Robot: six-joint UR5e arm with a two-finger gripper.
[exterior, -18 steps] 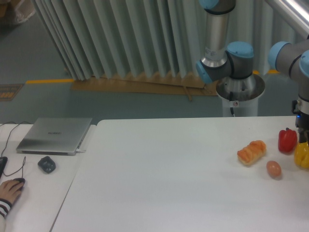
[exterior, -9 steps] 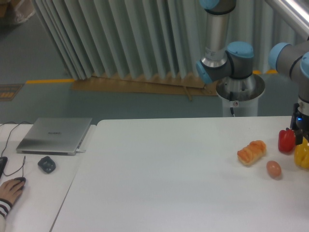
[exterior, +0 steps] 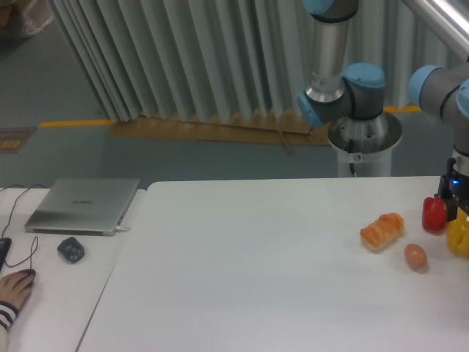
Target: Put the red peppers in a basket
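Observation:
The red pepper (exterior: 433,215) stands upright on the white table (exterior: 256,279) near its right edge, with a dark stem on top. My gripper (exterior: 452,203) hangs at the frame's right edge, directly beside the pepper's right side and above the yellow pepper (exterior: 459,235). Its dark fingers are partly cut off by the frame edge, so I cannot tell whether they are open or closed, or whether they touch the pepper. No basket is in view.
A bread roll (exterior: 382,230) and a brownish egg (exterior: 415,256) lie left of the peppers. A closed laptop (exterior: 83,204), a mouse (exterior: 71,249) and a person's hand (exterior: 15,287) are on the side table at the left. The arm's base (exterior: 364,133) stands behind the table.
The gripper has turned a little beside the red pepper. The pepper sits in the same place as before.

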